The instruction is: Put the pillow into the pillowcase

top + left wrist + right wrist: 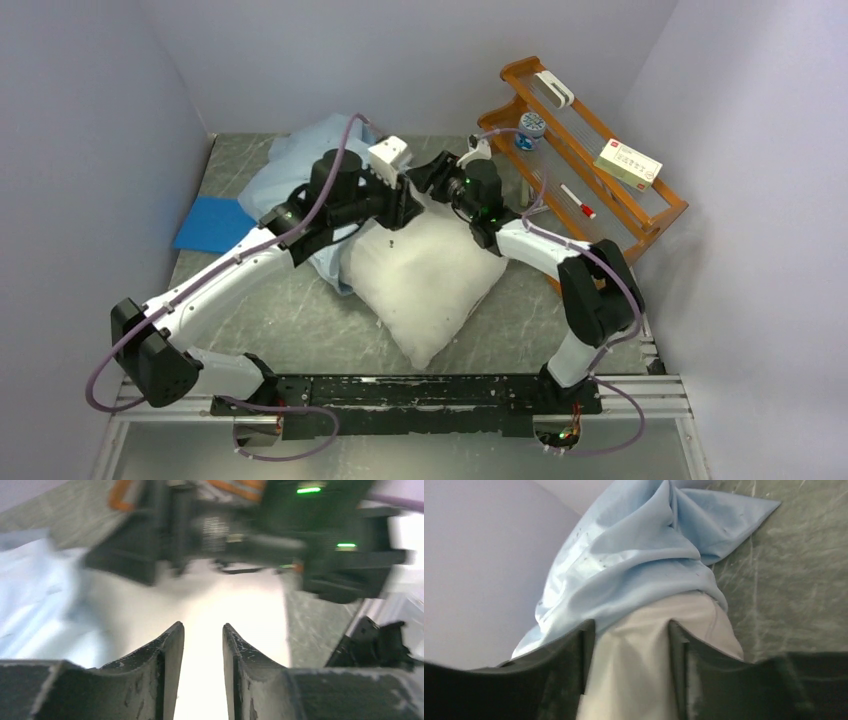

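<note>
Where the pillow [425, 285] lies: on the table [300, 310], just beside the wooden rack [672, 198] on its left-arm side, skewed, one corner pointing toward the arm bases.
Pillowcase [290, 165]: farther from the rack than the pillow, bunched at the pillow's far end. The right wrist view shows blue cloth draped over that end and touching it. Cannot tell whether the end sits inside the mouth or only under a fold.
Progress: judged early, as nearly the whole pillow lies bare.
Left gripper [203, 640]: over the pillow's far end, on the rack side of the pillowcase. Fingers parted by a narrow gap, with only pillow surface showing beyond it.
Right gripper [631, 635]: between the left gripper and the rack, pointing away from the rack toward the pillowcase. Fingers moderately apart, one on either side of the pillow's white end, with no pinch visible.
Pillow handling: looks light, plump and very soft. Likely to sag and fold if lifted at one point. Best taken at a seamed edge or corner, where the fabric gives a firmer bite than the stuffing.
Pillowcase handling: thin and limp with a slight sheen, so probably slippery, and it collapses shut by itself. Best taken by a single layer at the mouth hem, one gripper on each side, to hold it open.
Risk: pinching both layers would close the mouth. The two grippers also crowd each other closely.
Blue mat [210, 223]: flat on the table, farthest from the rack, beyond the pillowcase. No part in the job.
</note>
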Available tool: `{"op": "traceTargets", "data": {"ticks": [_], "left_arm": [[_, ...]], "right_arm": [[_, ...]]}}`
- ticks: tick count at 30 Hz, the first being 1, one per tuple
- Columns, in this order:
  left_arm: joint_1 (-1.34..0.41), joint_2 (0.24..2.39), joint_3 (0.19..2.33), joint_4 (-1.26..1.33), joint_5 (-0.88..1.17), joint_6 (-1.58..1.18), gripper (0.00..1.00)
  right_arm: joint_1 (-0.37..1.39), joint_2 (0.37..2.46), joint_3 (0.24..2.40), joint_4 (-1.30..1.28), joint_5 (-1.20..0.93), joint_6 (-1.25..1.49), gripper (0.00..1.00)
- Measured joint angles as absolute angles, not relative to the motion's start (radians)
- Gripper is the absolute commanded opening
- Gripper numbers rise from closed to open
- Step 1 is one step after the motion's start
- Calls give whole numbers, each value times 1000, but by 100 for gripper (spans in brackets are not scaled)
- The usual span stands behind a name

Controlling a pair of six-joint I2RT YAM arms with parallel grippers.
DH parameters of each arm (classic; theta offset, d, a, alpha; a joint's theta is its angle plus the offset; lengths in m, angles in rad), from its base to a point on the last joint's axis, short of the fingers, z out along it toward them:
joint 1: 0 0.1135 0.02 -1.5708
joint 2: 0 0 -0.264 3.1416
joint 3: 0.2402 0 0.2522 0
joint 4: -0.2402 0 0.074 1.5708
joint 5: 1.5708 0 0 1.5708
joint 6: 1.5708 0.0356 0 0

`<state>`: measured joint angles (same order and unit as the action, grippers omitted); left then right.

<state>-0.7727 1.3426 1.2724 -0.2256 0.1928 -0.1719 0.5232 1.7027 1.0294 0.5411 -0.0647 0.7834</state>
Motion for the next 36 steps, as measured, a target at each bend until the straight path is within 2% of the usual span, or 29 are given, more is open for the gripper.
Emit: {"op": "traceTargets", "data": {"ticks": [2,5,6,11,13,15,17,21,26,28,30,31,34,35,36], "left_arm": [[-712,1334,1272,-262,177,-185,45],[-596,1285,1249,-318,118,-207,49],[-567,1264,1247,-340,95,-210,50],[-451,1173,1223,-399,27,-235,60],[-379,1143,1182,-401,31,-253,71],[-303,1126,1132,-407,38,-270,77],[-226,1124,1084,-410,68,-290,88],[-104,1122,994,-416,138,-326,89],[-65,1098,914,-408,175,-357,87],[-64,1093,893,-408,191,-360,86],[-63,1093,878,-407,201,-360,83],[-63,1092,873,-407,204,-359,82],[-62,1081,856,-407,212,-349,79],[-62,1075,853,-408,213,-342,77],[-62,1067,849,-408,214,-334,76]], "right_arm": [[519,1663,1036,484,-81,724,75],[520,1564,1043,368,-115,616,97],[521,1535,1056,323,-128,580,99],[545,1455,1171,120,-208,398,100],[584,1445,1203,35,-221,323,100],[645,1450,1235,-54,-212,246,100],[718,1466,1266,-128,-189,179,100],[854,1523,1316,-244,-94,57,100],[919,1628,1336,-321,54,-52,99],[933,1695,1351,-340,105,-84,93],[942,1772,1377,-353,146,-102,83],[944,1801,1390,-356,157,-106,72],[945,1880,1446,-368,173,-107,11],[942,1891,1459,-369,173,-99,0],[938,1893,1467,-367,170,-88,0]]}}
